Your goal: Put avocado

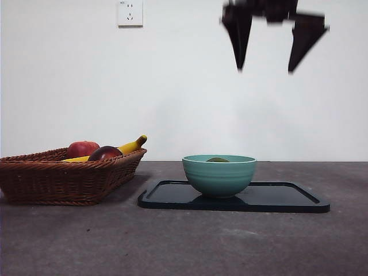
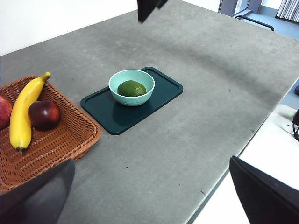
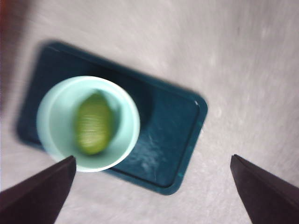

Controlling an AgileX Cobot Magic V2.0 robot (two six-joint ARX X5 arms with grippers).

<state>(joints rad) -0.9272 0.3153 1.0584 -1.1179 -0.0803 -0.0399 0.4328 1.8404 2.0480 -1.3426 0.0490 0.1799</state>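
The olive-green avocado (image 1: 218,160) (image 2: 131,88) (image 3: 94,123) lies inside a teal bowl (image 1: 219,178) (image 2: 117,95) (image 3: 128,135). The bowl stands on the left part of a dark tray (image 1: 287,199) (image 2: 164,90) (image 3: 175,126). My right gripper (image 1: 265,70) (image 3: 152,158) hangs high above the bowl and tray, open, with nothing between its jaws. One of its dark tips (image 2: 147,9) also shows in the left wrist view. My left gripper (image 2: 152,160) is open and empty, far from the bowl, above the table's near side.
A woven basket (image 1: 69,175) (image 2: 60,140) stands left of the tray with a red apple (image 1: 82,149), a dark red-purple fruit (image 1: 104,153) (image 2: 44,114) and a banana (image 1: 131,145) (image 2: 25,112). The table's edge (image 2: 243,149) runs near the left gripper.
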